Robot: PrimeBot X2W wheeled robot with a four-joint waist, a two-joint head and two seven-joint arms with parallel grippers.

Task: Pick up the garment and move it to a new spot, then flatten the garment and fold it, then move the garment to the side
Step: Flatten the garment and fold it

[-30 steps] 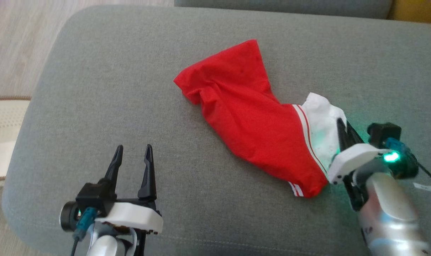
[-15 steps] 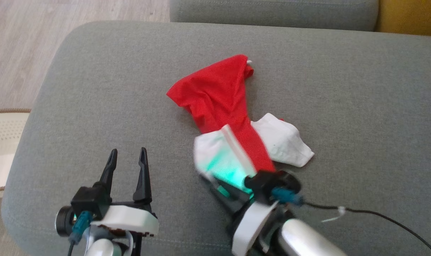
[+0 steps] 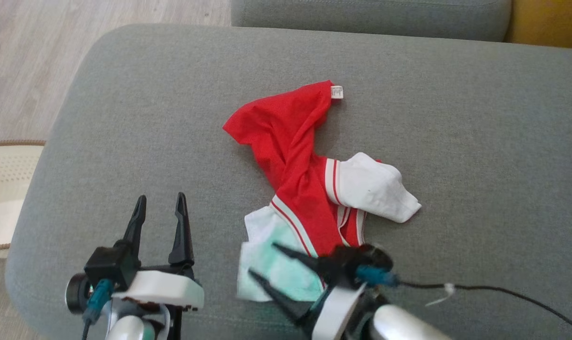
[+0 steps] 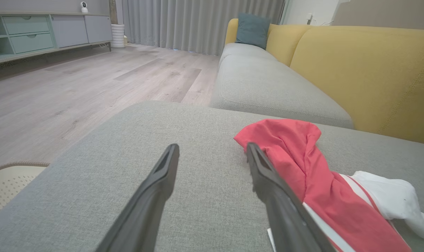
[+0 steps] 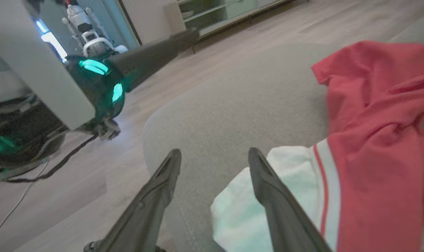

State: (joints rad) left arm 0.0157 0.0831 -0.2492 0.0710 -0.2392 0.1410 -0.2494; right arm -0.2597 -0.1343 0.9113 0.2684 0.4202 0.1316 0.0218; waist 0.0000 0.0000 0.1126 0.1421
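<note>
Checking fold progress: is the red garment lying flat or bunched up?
Bunched, not flat: the garment lies twisted on the cushion, its red middle gathered into deep creases.
</note>
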